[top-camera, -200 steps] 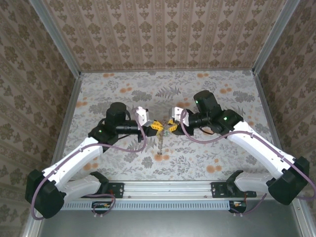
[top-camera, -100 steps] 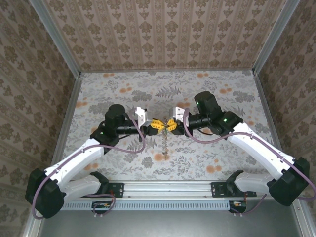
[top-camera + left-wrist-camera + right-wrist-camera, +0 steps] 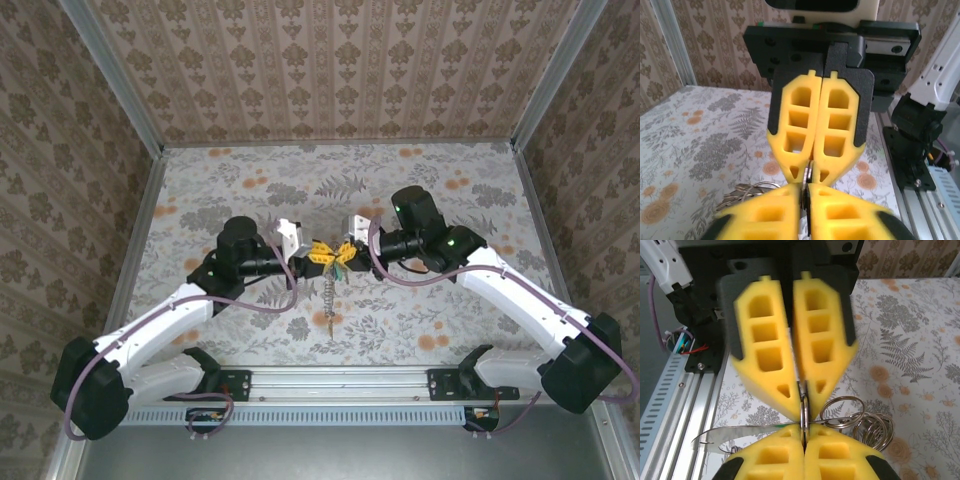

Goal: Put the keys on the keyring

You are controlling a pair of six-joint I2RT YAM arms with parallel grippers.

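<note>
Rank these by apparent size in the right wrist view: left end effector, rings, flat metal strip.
1. Left end effector, largest by far, though close to the camera.
2-3. Rings and metal strip: strip longer but thin, rings a wider cluster; too alike to rank.

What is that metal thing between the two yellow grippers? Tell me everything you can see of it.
It is a keyring of thin silvery wire, seen edge-on. The right gripper pinches it tightly; the left gripper flanks it from the opposite side, tips slightly parted. More silvery loops and small linked rings bunch beside it, and a strand trails below over the floral table.
</note>
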